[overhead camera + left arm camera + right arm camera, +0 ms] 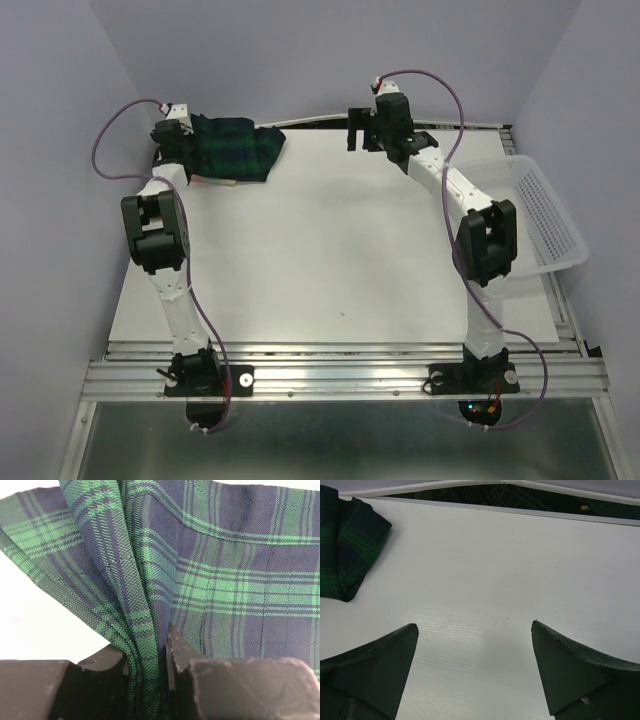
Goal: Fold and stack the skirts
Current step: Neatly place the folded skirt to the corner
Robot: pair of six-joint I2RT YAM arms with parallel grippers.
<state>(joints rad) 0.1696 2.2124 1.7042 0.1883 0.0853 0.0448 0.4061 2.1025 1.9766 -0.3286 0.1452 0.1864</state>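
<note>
The green-and-navy plaid skirt (240, 148) lies folded at the table's far left. A thin pale edge of the yellow skirt (215, 181) peeks out from under its near side. My left gripper (180, 140) sits at the plaid skirt's left end. In the left wrist view this gripper (145, 640) is shut on a bunched fold of the plaid cloth (225, 570). My right gripper (357, 130) hangs open over the far middle of the table. Nothing lies between its fingers (474, 625), and the plaid skirt's corner (350, 545) shows to its left.
A white mesh basket (545, 215) stands at the table's right edge, beside the right arm's elbow. The white tabletop (330, 250) stretches between the arms. A metal rail (340, 375) runs along the near edge by both bases.
</note>
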